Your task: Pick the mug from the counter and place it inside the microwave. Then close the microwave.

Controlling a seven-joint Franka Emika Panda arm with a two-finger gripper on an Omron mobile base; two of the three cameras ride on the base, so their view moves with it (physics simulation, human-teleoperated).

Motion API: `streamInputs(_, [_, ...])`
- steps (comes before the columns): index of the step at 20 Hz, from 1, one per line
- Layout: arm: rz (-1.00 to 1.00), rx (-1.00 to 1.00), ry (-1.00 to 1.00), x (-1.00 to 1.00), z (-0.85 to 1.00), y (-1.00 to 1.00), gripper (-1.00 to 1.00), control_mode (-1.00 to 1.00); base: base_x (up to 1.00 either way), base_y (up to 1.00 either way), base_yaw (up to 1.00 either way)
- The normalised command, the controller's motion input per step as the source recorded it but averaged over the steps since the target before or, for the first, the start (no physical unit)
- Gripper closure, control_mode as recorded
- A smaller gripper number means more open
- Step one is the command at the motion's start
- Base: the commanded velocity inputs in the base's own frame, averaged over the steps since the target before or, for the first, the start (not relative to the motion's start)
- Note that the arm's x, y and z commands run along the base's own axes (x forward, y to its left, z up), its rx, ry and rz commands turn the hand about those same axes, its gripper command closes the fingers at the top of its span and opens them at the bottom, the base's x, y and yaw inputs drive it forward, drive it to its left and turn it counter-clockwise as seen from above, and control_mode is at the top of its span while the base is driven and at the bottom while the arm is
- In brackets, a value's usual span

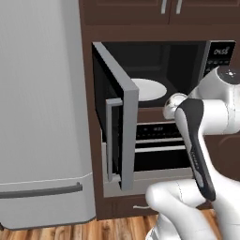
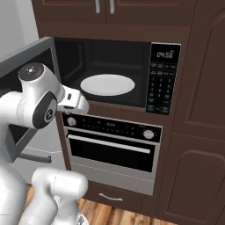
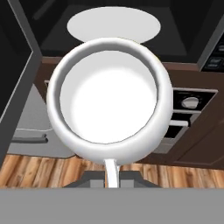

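Observation:
The white mug (image 3: pixel 108 98) hangs just below and in front of the microwave's (image 2: pixel 160 79) opening, its mouth turned to the hand camera. My gripper (image 3: pixel 111 176) is shut on the mug's thin handle, which runs down between the fingertips. The microwave door (image 1: pixel 117 122) stands swung out to the left with its grey vertical handle facing me. Inside, the white turntable (image 2: pixel 107 84) is bare; it also shows as the turntable (image 3: pixel 113 24) beyond the mug's rim. My hand (image 1: pixel 172 107) sits level with the opening's lower edge. The counter is out of view.
An oven (image 2: pixel 112 147) with a horizontal handle and knobs sits right under the microwave. A tall grey fridge (image 1: pixel 42 117) stands to the left, beyond the open door. Dark brown cabinets (image 2: pixel 197 132) fill the right side, over a wood floor (image 3: pixel 39 168).

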Motion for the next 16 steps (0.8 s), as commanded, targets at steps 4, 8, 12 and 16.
streamInputs(4, [-0.04,0.0,0.0,0.63,-0.16,0.06,1.0,-1.0,0.0,0.0,0.0])
streamInputs(8, [-0.02,0.0,0.0,0.32,-0.23,0.0,1.0,-1.0,0.0,0.0,0.0])
streamInputs(12, [0.0,0.0,0.0,0.44,-0.23,0.0,1.0,-1.0,0.0,0.0,0.0])
streamInputs(16, [0.0,0.0,-0.02,0.55,-0.11,0.0,1.0,-1.0,0.0,0.0,0.0])
